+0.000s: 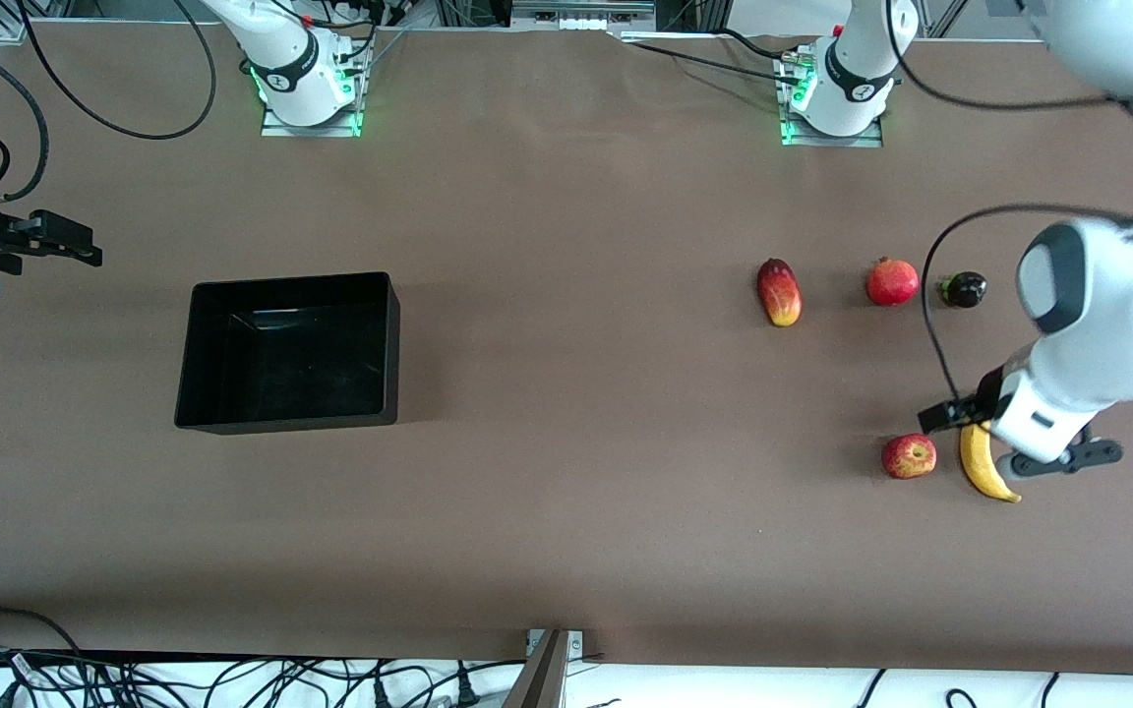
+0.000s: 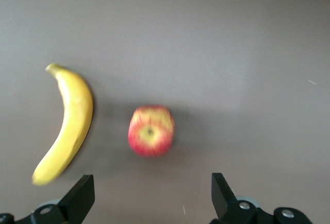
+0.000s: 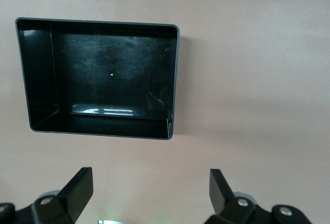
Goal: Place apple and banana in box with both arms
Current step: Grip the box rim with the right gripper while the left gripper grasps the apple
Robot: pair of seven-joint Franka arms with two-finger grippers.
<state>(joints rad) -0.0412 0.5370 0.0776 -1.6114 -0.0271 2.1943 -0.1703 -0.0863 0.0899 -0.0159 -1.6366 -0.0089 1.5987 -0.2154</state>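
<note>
The apple (image 1: 909,456) lies on the brown table toward the left arm's end, with the yellow banana (image 1: 985,464) beside it. My left gripper (image 1: 950,415) hangs open and empty over the table beside them. In the left wrist view the apple (image 2: 150,130) shows dimple up just ahead of the open left gripper (image 2: 152,198), and the banana (image 2: 67,123) lies off to one side. The empty black box (image 1: 291,351) stands toward the right arm's end. My right gripper (image 1: 60,241) waits, open and empty, over the table's end past the box; the right wrist view shows the box (image 3: 98,77) ahead of that gripper (image 3: 149,193).
A red-yellow mango (image 1: 779,292), a red pomegranate (image 1: 892,281) and a small dark purple fruit (image 1: 963,289) lie in a row, farther from the front camera than the apple and banana. Loose cables run along the table's near edge.
</note>
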